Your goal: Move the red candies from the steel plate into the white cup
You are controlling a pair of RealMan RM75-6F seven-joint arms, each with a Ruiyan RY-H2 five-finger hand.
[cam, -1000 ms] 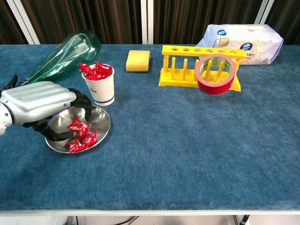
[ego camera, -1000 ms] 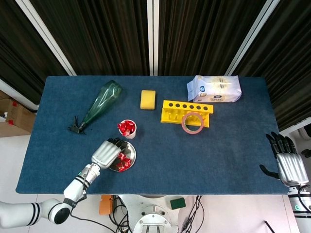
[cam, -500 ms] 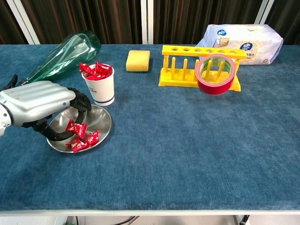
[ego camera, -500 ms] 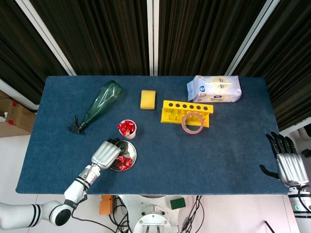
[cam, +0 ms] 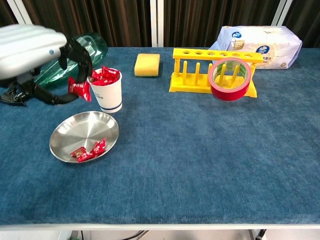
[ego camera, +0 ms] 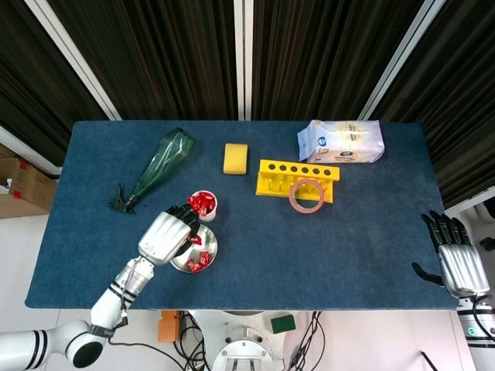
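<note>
A blue cloth-covered table (ego camera: pixel 309 247) stands before dark vertical curtains (ego camera: pixel 309 54) split by white frame bars; pale floor and a cardboard box (ego camera: pixel 19 185) show at the far left of the head view.

The left hand (cam: pixel 30 50) is raised above the table's left side, just left of the white cup (cam: pixel 106 92), and pinches one red candy (cam: pixel 80 88) between thumb and fingers. The candy hangs just beside the cup's rim, on its left, and above the steel plate (cam: pixel 82 132), which sits on the cloth just nearer than the cup.

The held candy is a small sweet in shiny red crinkled wrapping with twisted ends. The cup, white with a blue band near its base, is heaped with more red candies (cam: pixel 102 75), and a few more (cam: pixel 90 150) lie at the near edge of the plate.

The right hand (ego camera: pixel 456 259) rests at the table's near right corner, well apart from everything, holding nothing, fingers straight and slightly spread (only the head view shows it).

Farther back lie a green glass bottle (ego camera: pixel 162 164) on its side, a yellow sponge (cam: pixel 147 64), a yellow test-tube rack (cam: pixel 200 67) with a red tape roll (cam: pixel 228 79) leaning on it, and a white packet (cam: pixel 260 40).
</note>
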